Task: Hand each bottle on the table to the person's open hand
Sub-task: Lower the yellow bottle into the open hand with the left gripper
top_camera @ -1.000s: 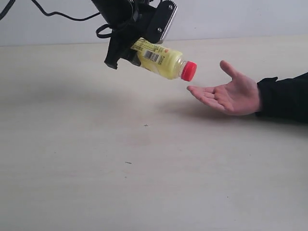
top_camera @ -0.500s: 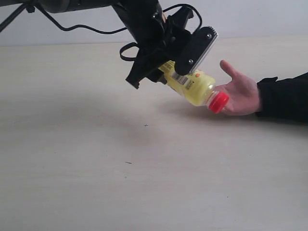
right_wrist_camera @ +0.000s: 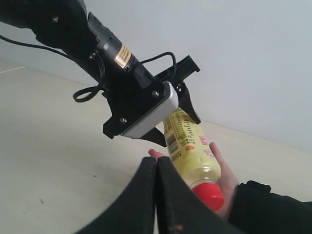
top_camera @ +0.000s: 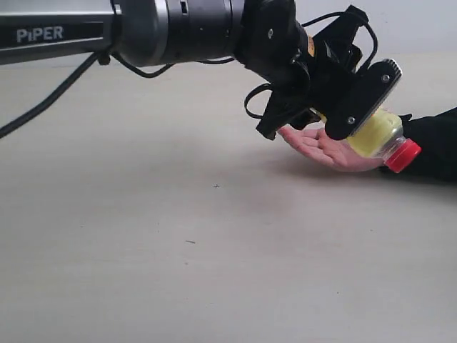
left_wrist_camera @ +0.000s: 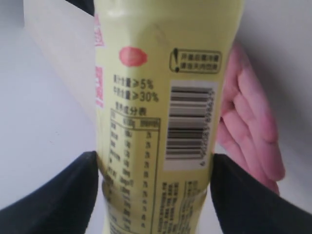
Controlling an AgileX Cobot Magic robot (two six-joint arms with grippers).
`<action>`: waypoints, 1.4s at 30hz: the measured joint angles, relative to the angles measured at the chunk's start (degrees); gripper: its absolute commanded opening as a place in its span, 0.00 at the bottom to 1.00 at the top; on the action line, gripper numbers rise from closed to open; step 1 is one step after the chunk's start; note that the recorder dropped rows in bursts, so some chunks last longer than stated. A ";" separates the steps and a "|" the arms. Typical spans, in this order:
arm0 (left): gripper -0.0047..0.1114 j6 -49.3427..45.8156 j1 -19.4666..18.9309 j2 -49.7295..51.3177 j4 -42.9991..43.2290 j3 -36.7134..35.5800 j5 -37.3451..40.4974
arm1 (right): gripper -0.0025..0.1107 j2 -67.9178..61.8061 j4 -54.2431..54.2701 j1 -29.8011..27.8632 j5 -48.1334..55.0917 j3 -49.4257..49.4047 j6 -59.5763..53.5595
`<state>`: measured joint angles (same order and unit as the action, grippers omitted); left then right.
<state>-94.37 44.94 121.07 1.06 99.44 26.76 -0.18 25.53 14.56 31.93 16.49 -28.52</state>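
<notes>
Exterior view shows the left gripper (top_camera: 355,118) over the right side of the table (top_camera: 178,250), its jaws clamped on the body of the yellow bottle (top_camera: 377,133). The bottle tilts, red cap (top_camera: 402,155) downward, just over the person's open hand (top_camera: 323,146); whether it touches the palm cannot be told. In the right wrist view, the right gripper (right_wrist_camera: 156,195) has its jaws pressed together, holding nothing.

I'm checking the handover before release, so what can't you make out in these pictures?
- Exterior view: left gripper covers where the yellow bottle meets the hand.
- Left wrist view: the bottle fills the frame; its cap is cut off.
- Right wrist view: the bottle hides most of the palm under it.
</notes>
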 measured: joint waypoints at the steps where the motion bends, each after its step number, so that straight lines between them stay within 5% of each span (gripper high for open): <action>1: 0.04 -0.84 0.00 0.45 0.00 0.00 -1.07 | 0.02 0.00 0.00 0.00 0.00 0.00 0.00; 16: 0.04 -4.76 0.26 10.75 0.00 7.18 -4.35 | 0.02 0.00 0.00 0.00 0.00 0.00 0.00; 34: 0.05 -4.58 -0.02 12.57 0.14 7.66 -3.00 | 0.02 0.00 0.00 0.00 0.00 0.00 0.00; 40: 0.34 -3.99 -0.02 12.57 0.14 7.76 -2.94 | 0.02 0.00 0.00 0.00 0.00 0.00 0.00; 42: 0.61 -2.90 -0.02 12.57 0.14 7.76 -2.85 | 0.02 0.00 0.00 0.00 0.00 0.00 0.00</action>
<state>-97.27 44.91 133.64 1.19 107.20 23.90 -0.18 25.53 14.56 31.93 16.49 -28.52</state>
